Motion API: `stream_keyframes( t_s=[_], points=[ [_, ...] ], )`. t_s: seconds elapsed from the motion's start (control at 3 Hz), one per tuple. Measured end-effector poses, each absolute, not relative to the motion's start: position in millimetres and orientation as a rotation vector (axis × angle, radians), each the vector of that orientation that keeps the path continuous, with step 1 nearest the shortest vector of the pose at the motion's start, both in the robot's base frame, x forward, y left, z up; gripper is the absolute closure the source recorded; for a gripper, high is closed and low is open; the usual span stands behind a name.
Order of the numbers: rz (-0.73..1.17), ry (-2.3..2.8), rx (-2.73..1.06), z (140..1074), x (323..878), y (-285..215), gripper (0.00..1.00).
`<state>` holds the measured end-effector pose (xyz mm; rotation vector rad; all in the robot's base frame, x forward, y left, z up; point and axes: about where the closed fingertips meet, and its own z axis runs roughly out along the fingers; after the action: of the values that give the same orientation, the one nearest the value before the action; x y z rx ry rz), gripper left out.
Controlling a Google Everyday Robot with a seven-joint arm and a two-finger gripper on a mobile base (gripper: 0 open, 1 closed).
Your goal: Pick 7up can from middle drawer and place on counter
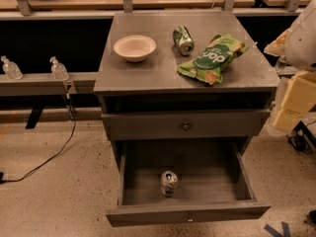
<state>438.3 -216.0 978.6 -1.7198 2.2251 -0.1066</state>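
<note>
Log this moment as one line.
stage: before pick | 7up can: upright in open middle drawer | counter: bowl, green can, chip bag | gripper: in view at right edge

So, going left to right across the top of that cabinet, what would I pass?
On the counter: the bowl → green can → chip bag. Past the right edge, lower down, is the robot's gripper.
</note>
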Motion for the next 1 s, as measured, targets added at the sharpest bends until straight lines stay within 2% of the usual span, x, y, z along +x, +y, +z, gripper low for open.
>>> stream_keyframes(
  t_s=[0.67, 1.0],
  points=[
    [-0.077, 2.183, -1.684, 973.4, 442.0, -212.8, 0.0],
    [0.033, 2.057, -1.633, 944.4, 424.3, -195.1, 0.0]
  ],
)
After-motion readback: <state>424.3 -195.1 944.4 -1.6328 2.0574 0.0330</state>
